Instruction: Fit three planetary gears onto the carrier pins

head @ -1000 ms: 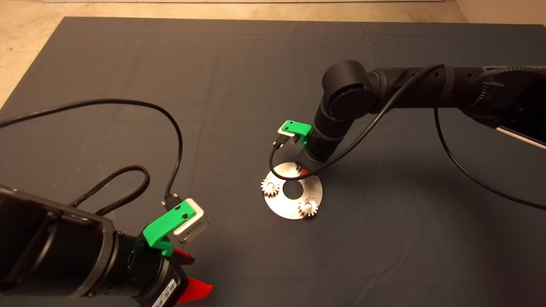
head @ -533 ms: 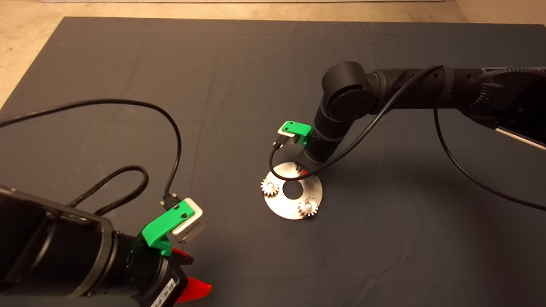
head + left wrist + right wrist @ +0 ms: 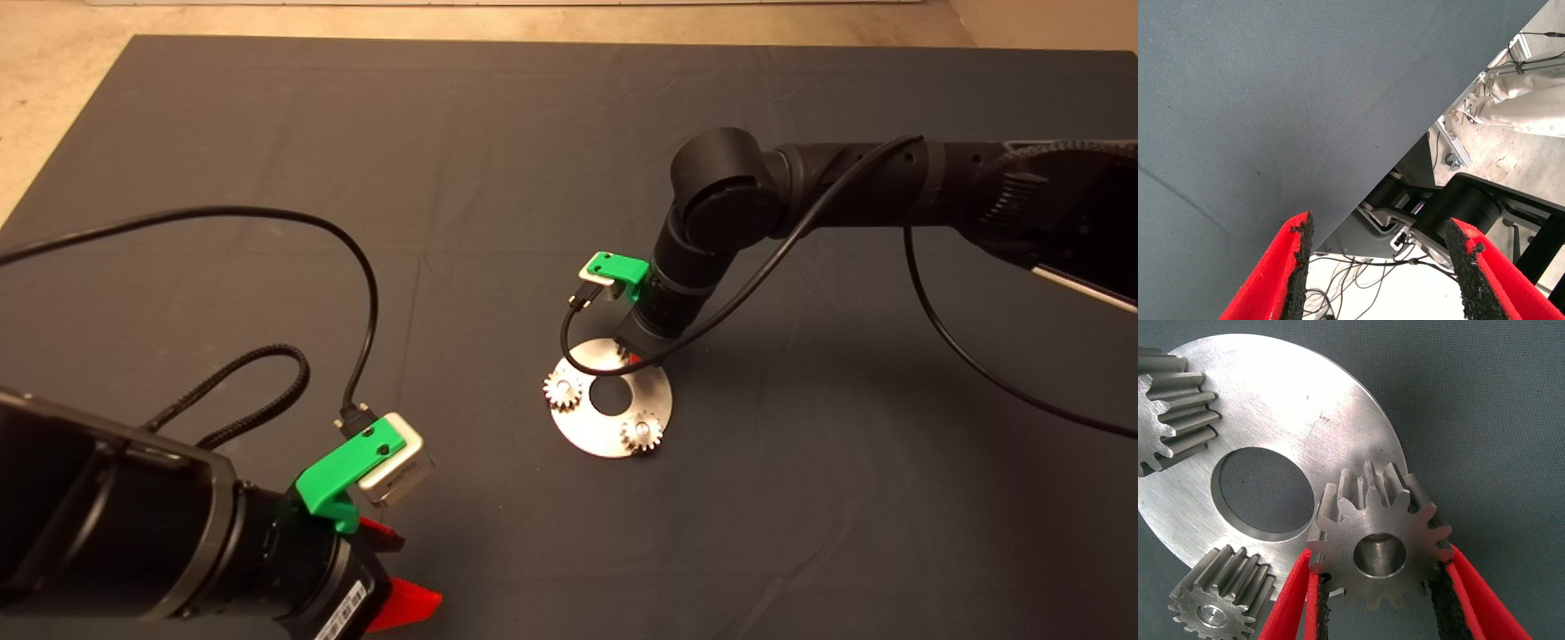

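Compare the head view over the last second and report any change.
Nothing visibly changed. The right pincer stays shut on the third gear at the disc's far edge. Two gears sit on the disc as before. The left pincer waits open at lower left.

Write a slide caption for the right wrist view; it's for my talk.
Right gripper holds the third gear at the disc rim; two gears already seated.

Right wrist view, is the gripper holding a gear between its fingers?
Yes, the right gripper has its red fingers clamped on both sides of the third gear at the edge of the disc.
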Robot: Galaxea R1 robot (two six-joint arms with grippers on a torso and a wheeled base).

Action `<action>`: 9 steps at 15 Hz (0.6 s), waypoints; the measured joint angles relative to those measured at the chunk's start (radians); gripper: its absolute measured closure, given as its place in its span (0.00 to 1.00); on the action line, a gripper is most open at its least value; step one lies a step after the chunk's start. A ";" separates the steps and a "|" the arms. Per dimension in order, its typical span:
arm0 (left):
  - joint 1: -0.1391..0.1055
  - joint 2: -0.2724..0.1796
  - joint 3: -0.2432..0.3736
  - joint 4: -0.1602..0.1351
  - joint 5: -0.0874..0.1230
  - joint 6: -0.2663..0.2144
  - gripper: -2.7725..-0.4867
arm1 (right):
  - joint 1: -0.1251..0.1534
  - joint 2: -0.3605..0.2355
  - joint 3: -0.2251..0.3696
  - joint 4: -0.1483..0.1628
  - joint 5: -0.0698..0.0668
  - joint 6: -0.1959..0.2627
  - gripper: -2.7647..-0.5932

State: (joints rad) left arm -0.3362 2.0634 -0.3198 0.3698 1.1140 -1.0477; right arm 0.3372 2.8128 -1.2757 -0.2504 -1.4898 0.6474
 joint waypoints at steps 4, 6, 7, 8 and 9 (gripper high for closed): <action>0.000 0.000 0.000 0.000 0.000 0.000 0.63 | 0.000 0.001 -0.001 0.000 0.000 0.000 0.83; 0.000 0.000 0.000 0.000 0.000 0.000 0.63 | 0.000 0.001 -0.002 0.000 0.000 0.000 0.83; 0.000 0.000 0.000 0.000 0.000 0.000 0.63 | 0.000 0.002 -0.002 0.000 0.000 0.000 0.83; 0.000 0.000 0.000 0.000 0.000 0.000 0.63 | 0.000 0.002 -0.002 0.000 0.001 0.000 0.80; 0.000 0.000 0.000 0.000 0.000 0.000 0.63 | 0.000 0.002 -0.002 0.000 0.001 0.000 0.79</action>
State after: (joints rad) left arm -0.3366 2.0634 -0.3198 0.3698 1.1136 -1.0477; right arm 0.3373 2.8147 -1.2777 -0.2504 -1.4889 0.6478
